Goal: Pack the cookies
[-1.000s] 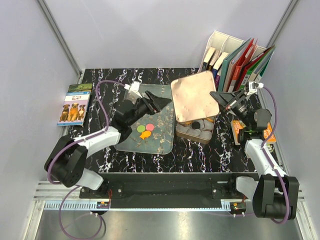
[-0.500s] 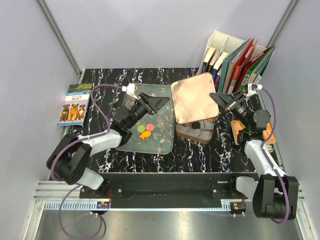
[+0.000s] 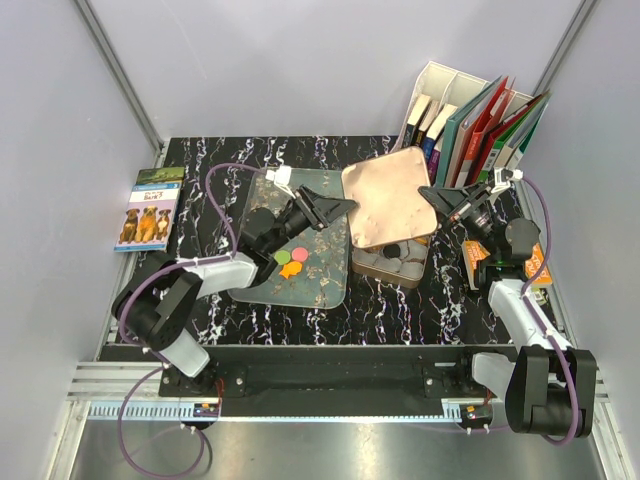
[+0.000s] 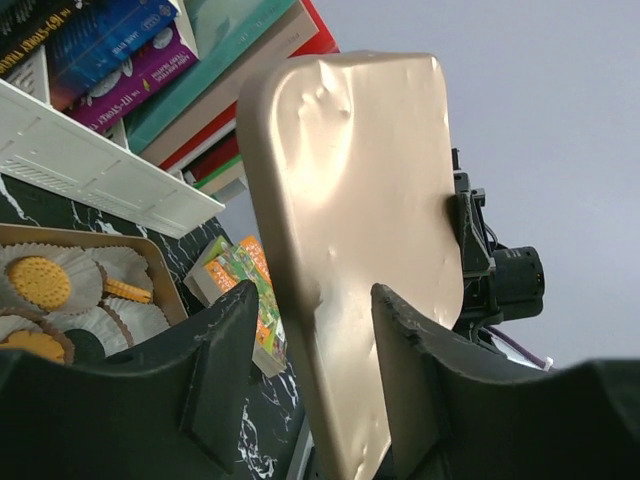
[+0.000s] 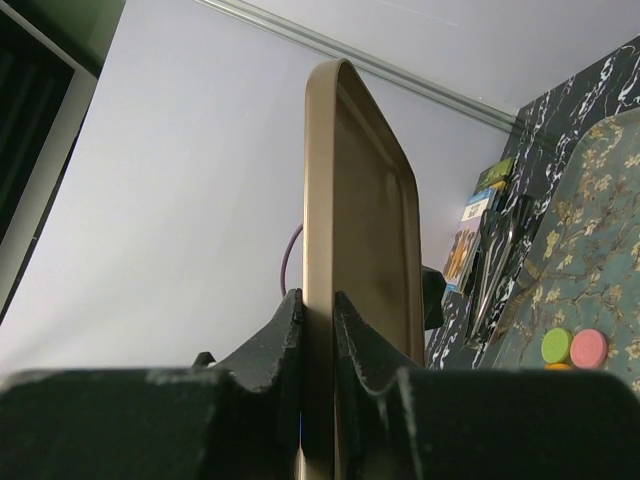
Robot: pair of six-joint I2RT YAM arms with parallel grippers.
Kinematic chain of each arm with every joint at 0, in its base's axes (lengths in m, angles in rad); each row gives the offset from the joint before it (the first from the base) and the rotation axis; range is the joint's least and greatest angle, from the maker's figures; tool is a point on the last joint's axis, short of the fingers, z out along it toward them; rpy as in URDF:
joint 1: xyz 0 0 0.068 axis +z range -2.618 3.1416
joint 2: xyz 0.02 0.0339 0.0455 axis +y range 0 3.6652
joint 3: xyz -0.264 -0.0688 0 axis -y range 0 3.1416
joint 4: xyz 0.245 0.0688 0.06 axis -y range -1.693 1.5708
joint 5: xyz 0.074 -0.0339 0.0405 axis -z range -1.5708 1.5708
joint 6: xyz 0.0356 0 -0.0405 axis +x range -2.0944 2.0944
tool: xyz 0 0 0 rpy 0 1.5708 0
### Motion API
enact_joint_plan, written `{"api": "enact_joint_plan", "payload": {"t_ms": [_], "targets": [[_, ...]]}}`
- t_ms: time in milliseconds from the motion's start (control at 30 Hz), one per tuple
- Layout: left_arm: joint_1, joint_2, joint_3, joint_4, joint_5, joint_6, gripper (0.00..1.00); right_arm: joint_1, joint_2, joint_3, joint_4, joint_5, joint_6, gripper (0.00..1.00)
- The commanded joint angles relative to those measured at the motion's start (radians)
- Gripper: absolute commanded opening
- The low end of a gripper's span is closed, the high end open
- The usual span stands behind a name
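A gold tin lid stands tilted over the open tin. My right gripper is shut on its right edge, and in the right wrist view both fingers press the rim. My left gripper straddles the lid's left edge. Its jaws are open, with a gap on the left side. Green, pink and orange cookies lie on the floral tray. A black cookie and an orange one sit in paper cups in the tin.
A white rack of books and folders stands at the back right. A small orange-green box lies right of the tin. A booklet with dogs on it sits at the left table edge.
My left gripper has moved right from over the tray to the lid's left edge, and its jaws have narrowed around it. The right gripper and the lid have stayed put.
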Motion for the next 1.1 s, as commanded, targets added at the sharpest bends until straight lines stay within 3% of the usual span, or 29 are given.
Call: {"api": "enact_joint_plan", "payload": {"t_ms": [0, 100, 267, 367, 533, 767, 967, 1067], "targets": [[-0.011, 0.005, 0.069, 0.038, 0.050, 0.019, 0.42, 0.004, -0.004, 0.007, 0.028, 0.002, -0.003, 0.00], [-0.011, -0.012, 0.072, -0.004, 0.054, 0.042, 0.32, 0.004, -0.013, 0.012, -0.010, 0.000, -0.021, 0.00], [-0.009, -0.064, 0.088, -0.096, 0.056, 0.098, 0.24, 0.004, -0.050, 0.029, -0.130, -0.004, -0.092, 0.00], [-0.005, -0.078, 0.121, -0.177, 0.076, 0.120, 0.18, 0.004, -0.074, 0.065, -0.351, -0.004, -0.188, 0.00], [0.015, -0.073, 0.204, -0.291, 0.148, 0.126, 0.00, 0.004, -0.122, 0.134, -0.628, 0.039, -0.394, 0.21], [0.037, -0.026, 0.385, -0.576, 0.277, 0.203, 0.00, 0.006, -0.163, 0.243, -1.025, 0.161, -0.665, 0.39], [0.046, 0.008, 0.463, -0.689, 0.338, 0.238, 0.00, 0.006, -0.179, 0.280, -1.145, 0.253, -0.757, 0.48], [0.051, 0.019, 0.473, -0.699, 0.350, 0.238, 0.00, 0.012, -0.188, 0.285, -1.168, 0.287, -0.776, 0.46]]}}
